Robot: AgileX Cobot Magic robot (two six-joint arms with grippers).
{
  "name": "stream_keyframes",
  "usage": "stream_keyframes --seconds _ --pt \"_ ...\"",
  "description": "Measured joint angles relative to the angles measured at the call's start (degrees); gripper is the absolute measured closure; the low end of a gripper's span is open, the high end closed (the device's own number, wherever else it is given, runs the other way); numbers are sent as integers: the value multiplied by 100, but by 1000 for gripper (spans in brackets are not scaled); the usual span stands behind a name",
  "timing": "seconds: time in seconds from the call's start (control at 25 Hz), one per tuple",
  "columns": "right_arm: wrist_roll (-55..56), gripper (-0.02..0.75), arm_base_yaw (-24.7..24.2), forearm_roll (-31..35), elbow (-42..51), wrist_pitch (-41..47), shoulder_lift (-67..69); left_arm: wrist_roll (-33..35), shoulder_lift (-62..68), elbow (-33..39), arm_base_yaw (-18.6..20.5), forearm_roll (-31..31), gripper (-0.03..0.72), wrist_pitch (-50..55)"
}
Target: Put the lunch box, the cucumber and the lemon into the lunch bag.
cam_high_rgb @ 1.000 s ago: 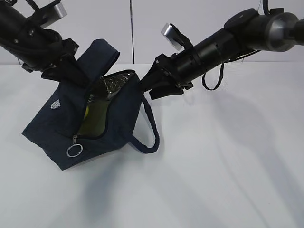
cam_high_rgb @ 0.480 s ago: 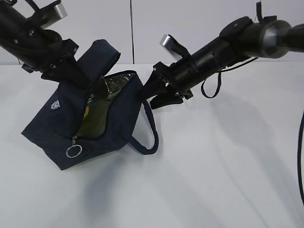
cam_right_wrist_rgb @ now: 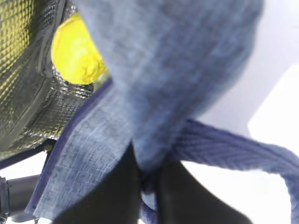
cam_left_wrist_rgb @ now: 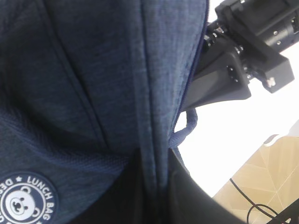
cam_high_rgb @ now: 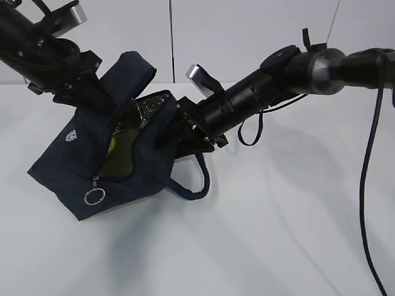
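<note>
The white table [cam_high_rgb: 278,234] carries the navy lunch bag [cam_high_rgb: 74,166], tipped on its side with its zipped mouth gaping. At the bag's upper left, the left gripper [cam_high_rgb: 92,92] is pinched together on a fold of the bag's fabric. At the bag's right rim, the right gripper [cam_high_rgb: 176,132] has its fingers [cam_right_wrist_rgb: 117,196] pressed on the cloth edge, which sits between them. One loop handle [cam_high_rgb: 194,179] hangs below that rim onto the table. Inside the bag, against the silvery lining [cam_right_wrist_rgb: 28,70], sits the yellow lemon [cam_right_wrist_rgb: 74,56]. A silver ring pull [cam_high_rgb: 95,196] dangles at the bag's lower front. The lunch box and cucumber cannot be made out.
</note>
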Motion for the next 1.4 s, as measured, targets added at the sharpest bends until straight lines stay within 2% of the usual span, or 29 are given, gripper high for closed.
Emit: stream_keyframes --seconds 0.08,0.28,0.36,0.68,0.8,1.04,1.4 --pt "0 381 0 0 0 0 0 0 0 0 0 0 671 0" --pt "0 668 0 0 0 -13 0 0 0 0 0 0 671 10" --pt "0 716 0 0 0 -25 0 0 0 0 -9 -24 671 10" --pt "88 727 -59 -181 -204 -25 -11 0 0 0 -74 -175 671 10" --pt "302 727 -67 -710 -437 28 -145 0 0 0 -199 -223 671 -17" --pt "825 727 -101 -1736 -958 178 -538 0 0 0 -378 -722 671 -173" --pt "1161 728 -131 -2585 -1025 266 -951 0 11 0 -590 -1190 671 -239"
